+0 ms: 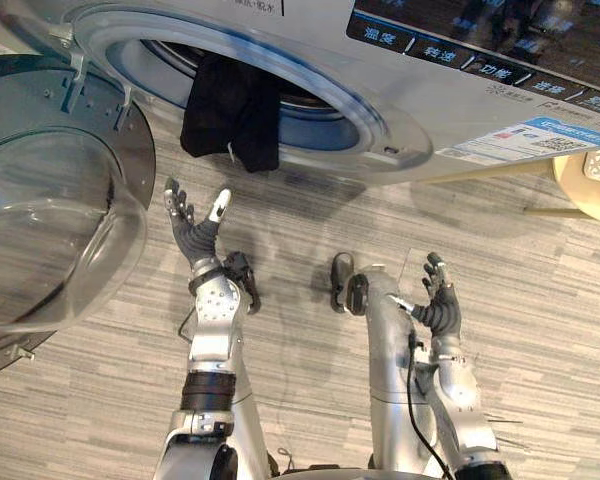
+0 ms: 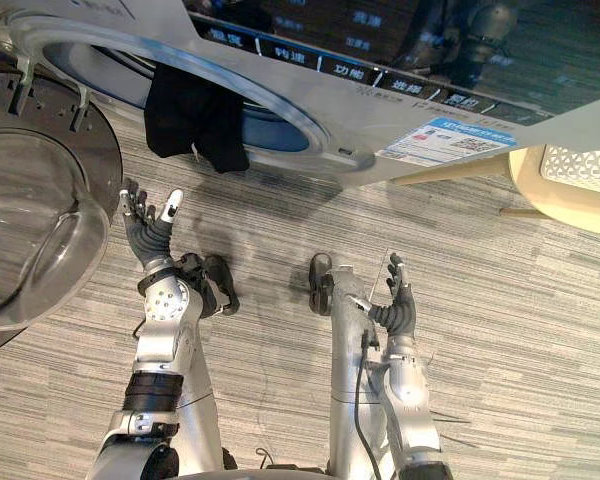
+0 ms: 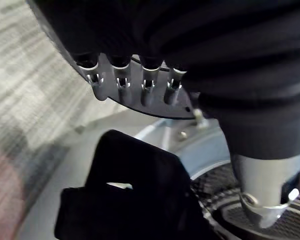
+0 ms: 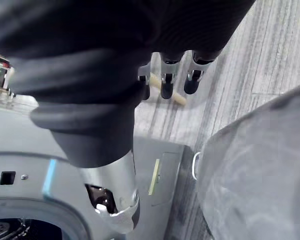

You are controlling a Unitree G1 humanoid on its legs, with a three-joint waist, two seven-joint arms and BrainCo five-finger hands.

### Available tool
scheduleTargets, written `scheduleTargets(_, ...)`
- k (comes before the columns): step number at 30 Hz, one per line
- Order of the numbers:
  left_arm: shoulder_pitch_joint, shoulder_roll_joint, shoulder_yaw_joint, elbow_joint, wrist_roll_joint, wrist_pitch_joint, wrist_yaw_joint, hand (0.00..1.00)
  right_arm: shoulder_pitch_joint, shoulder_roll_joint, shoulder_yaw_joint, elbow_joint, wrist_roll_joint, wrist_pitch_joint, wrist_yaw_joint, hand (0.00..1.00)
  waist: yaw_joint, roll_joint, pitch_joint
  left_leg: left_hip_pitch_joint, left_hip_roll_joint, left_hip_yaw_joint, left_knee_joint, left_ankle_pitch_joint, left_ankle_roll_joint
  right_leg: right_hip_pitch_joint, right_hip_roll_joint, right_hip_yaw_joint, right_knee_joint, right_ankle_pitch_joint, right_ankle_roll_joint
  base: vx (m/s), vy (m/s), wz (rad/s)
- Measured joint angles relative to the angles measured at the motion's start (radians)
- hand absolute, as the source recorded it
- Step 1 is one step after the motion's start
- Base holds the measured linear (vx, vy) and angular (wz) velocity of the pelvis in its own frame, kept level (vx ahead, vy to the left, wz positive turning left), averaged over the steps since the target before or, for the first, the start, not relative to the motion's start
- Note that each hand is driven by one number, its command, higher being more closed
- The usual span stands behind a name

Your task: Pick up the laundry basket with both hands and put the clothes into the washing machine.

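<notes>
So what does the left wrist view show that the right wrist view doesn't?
The left wrist view has the black garment draped over the washing machine opening, past the open left hand. The right wrist view has the machine's flat grey front panel, past the open right hand. Both share the round door opening's rim and the striped grey floor.

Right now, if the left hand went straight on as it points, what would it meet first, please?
Probably the black garment hanging over the door rim of the washing machine, directly ahead of the open left hand; depth is unclear, so it might pass beneath.
</notes>
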Motion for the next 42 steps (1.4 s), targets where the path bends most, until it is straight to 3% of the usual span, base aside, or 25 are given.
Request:
scheduleTargets(9, -0.295, 0.111, 0.034, 0.344, -0.157, -0.001, -0.067, 0.0, -0.122, -0.025, -0.017, 0.131, 0.053, 0.001, -0.018, 0.0, -0.009, -0.012, 0.006, -0.048, 0.004, -0.017, 0.033, -0.001, 0.001, -0.031, 0.001, -0.011, 0.015, -0.001, 0.003, 0.0, 0.004, -0.01)
scheduleTargets(13, -0.463, 0.17, 0.046, 0.492, -0.201, 0.007, -0.108, 0.0, -0.177, -0.014, -0.013, 0.16, 0.089, -0.004, -0.016, 0.0, -0.034, -0.059, 0.032, -0.094, 0.007, -0.03, 0.068, -0.005, 0.006, -0.066, 0.002, -0.015, 0.039, -0.003, 0.005, -0.01, 0.009, -0.05)
scheduleTargets(21, -0.642, 0.204, -0.034, 0.573, -0.307, 0.019, -0.18, 0.0, -0.238, -0.014, -0.028, 0.181, 0.13, -0.013, -0.017, 0.0, -0.039, -0.095, 0.051, -0.16, 0.014, -0.035, 0.109, -0.017, 0.024, -0.119, 0.002, -0.016, 0.056, 0.001, 0.01, -0.01, 0.015, -0.07)
scheduleTargets(22, -0.661, 0.205, -0.034, 0.594, -0.316, 0.021, -0.173, 1.0, -0.24, -0.014, -0.03, 0.181, 0.146, -0.017, -0.018, 0.0, -0.041, -0.096, 0.051, -0.168, 0.015, -0.034, 0.113, -0.018, 0.026, -0.126, 0.003, -0.016, 0.056, 0.003, 0.011, 0.0, 0.014, -0.07)
scheduleTargets(35, -0.725, 0.267, -0.101, 0.599, -0.374, 0.021, -0.126, 1.0, -0.233, -0.017, -0.035, 0.172, 0.15, -0.049, -0.017, 0.0, -0.041, -0.096, 0.052, -0.191, 0.018, -0.027, 0.117, -0.019, 0.028, -0.144, 0.008, -0.007, 0.038, 0.019, 0.034, 0.0, 0.009, -0.04)
scheduleTargets(42, -0.701, 0.247, -0.109, 0.449, -0.382, 0.003, -0.074, 1.0, -0.229, -0.011, -0.049, 0.12, 0.15, -0.052, -0.018, 0.0, -0.04, -0.099, 0.09, -0.198, 0.018, -0.027, 0.129, -0.02, 0.032, -0.148, 0.009, -0.004, 0.04, 0.029, 0.036, 0.0, 0.004, -0.02)
